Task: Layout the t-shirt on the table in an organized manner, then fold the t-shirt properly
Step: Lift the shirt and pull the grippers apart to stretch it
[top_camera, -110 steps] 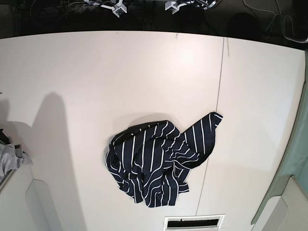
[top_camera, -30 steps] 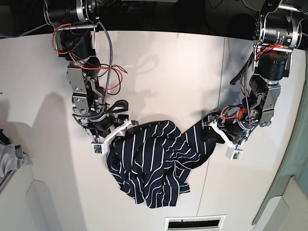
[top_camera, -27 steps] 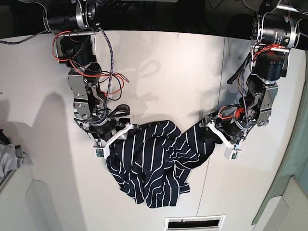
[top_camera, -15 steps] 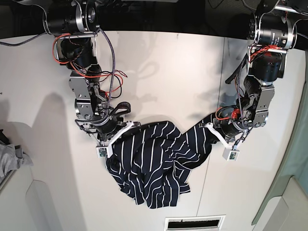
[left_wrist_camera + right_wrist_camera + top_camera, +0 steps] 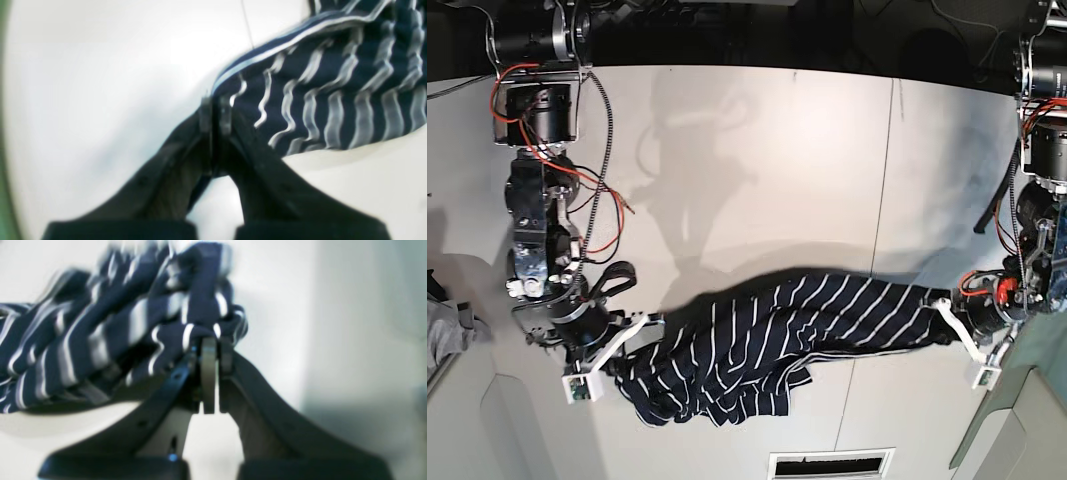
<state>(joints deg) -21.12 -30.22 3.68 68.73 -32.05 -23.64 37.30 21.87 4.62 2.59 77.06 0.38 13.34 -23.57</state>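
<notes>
1. Left wrist: the left gripper point(image 5: 215, 111) is pinching a hem of the one t-shirt point(image 5: 333, 96) over the table point(image 5: 100, 83).
2. Right wrist: the right gripper point(image 5: 209, 350) is clamping bunched fabric.
3. Base: two arms are holding the shirt's opposite ends, stretched across the seam point(image 5: 882, 190); one grey cloth point(image 5: 447, 335) is lying at the edge.

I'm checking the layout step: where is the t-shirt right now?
In the base view the t-shirt hangs stretched across the near half of the table, pinched between the right tool and the left tool.
</notes>
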